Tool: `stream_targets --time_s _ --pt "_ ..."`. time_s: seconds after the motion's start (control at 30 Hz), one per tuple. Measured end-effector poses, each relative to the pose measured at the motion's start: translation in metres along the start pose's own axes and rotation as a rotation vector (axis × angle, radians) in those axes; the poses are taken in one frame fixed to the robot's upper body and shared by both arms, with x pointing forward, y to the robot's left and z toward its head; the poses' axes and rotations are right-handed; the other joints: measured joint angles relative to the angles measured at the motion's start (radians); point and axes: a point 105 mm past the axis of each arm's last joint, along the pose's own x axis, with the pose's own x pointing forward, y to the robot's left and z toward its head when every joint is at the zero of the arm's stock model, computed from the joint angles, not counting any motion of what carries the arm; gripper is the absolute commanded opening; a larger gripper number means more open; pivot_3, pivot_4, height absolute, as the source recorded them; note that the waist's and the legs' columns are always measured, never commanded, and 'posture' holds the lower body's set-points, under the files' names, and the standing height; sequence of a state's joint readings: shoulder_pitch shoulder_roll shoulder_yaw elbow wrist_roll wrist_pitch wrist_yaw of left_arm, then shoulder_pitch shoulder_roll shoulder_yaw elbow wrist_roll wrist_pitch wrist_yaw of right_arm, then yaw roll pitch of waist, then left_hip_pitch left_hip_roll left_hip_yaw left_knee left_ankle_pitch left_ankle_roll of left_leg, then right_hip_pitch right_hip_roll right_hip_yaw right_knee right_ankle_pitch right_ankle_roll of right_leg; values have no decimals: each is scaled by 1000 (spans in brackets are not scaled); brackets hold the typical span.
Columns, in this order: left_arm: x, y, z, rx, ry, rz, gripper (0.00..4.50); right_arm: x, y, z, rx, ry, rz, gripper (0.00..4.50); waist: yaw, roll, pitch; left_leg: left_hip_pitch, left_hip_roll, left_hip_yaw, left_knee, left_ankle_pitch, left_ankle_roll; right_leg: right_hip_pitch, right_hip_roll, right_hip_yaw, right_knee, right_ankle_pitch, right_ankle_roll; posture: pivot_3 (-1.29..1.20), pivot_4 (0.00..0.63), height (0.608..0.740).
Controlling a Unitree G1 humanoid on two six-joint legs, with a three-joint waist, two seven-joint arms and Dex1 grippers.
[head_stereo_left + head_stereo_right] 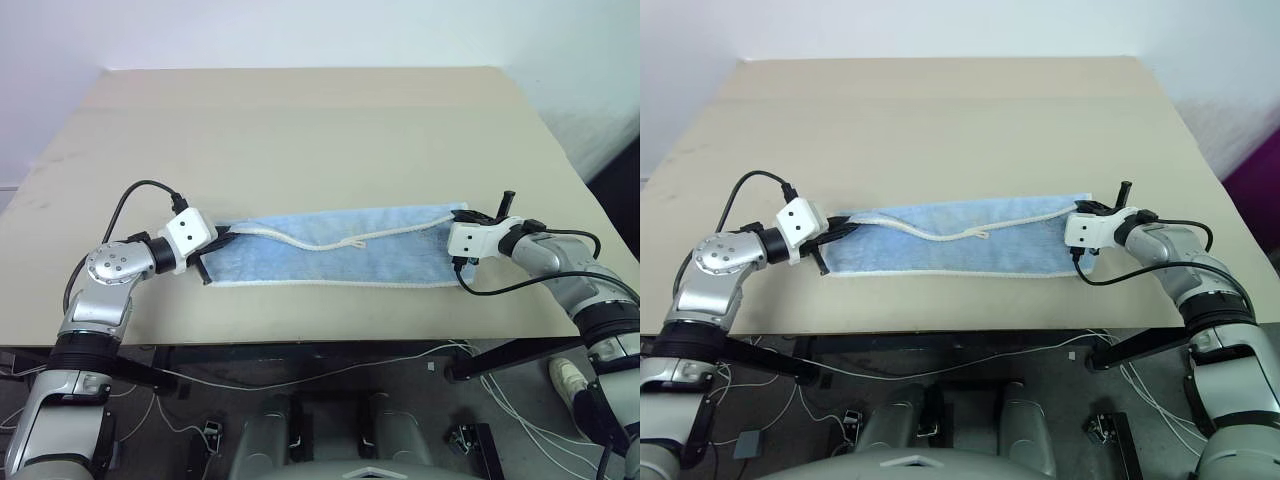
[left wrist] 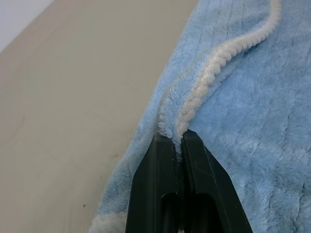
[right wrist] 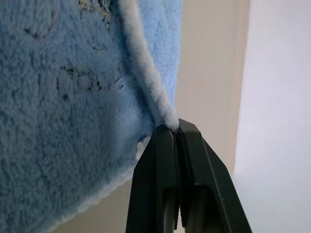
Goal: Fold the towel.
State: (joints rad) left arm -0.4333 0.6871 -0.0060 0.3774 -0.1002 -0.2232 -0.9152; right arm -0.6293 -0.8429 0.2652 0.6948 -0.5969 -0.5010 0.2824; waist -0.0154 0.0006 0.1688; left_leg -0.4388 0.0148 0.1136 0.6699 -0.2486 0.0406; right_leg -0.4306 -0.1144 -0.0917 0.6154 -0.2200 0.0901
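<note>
The towel (image 1: pixel 330 258), light blue with white stitched edging, lies stretched lengthwise across the near part of the beige table (image 1: pixel 300 130), folded along its length with the upper white edge curling over its middle. My left gripper (image 1: pixel 216 243) is shut on the towel's left end, its fingers (image 2: pixel 167 160) pinching the white edging. At the towel's right end my right gripper (image 1: pixel 462 215) is shut on the top corner, where the fingers (image 3: pixel 170 145) clamp the white edge (image 3: pixel 146 77).
The table's far half stretches back to a white wall. Its front edge (image 1: pixel 300 340) runs just below the towel. Cables (image 1: pixel 330 370) and dark frame parts hang below the edge.
</note>
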Motion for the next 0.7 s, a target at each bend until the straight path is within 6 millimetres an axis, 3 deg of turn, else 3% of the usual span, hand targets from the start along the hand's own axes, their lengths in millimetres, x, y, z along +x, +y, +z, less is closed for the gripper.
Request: stream_targets --time_s 0.1,0.17,0.43,0.6,0.7 --pt "-1 7 3 -29 -32 59 0 1 -8 1 -2 -4 -31 22 0 0 0 0 0 0 0 0 0 0 0 0 0 0 0 0 150 740" --pt "0 20 7 -70 -63 131 0 3 -24 4 2 -14 -70 22 0 0 0 0 0 0 0 0 0 0 0 0 0 0 0 0 150 740" --pt "3 121 49 -114 -155 483 0 4 -130 14 -5 -30 -306 22 1 -1 1 0 -1 1 0 1 0 1 0 0 -1 0 1 0 150 740" --pt "-4 155 80 -54 -197 573 0 -8 -185 25 14 -76 -451 22 -5 -1 1 0 0 4 -2 1 0 0 1 0 -1 -1 1 0 150 740" --pt "-18 165 90 -27 -223 589 0 -18 -196 33 71 -147 -476 22 -5 0 1 0 0 5 -2 1 0 1 1 0 -1 -1 2 0 150 740"
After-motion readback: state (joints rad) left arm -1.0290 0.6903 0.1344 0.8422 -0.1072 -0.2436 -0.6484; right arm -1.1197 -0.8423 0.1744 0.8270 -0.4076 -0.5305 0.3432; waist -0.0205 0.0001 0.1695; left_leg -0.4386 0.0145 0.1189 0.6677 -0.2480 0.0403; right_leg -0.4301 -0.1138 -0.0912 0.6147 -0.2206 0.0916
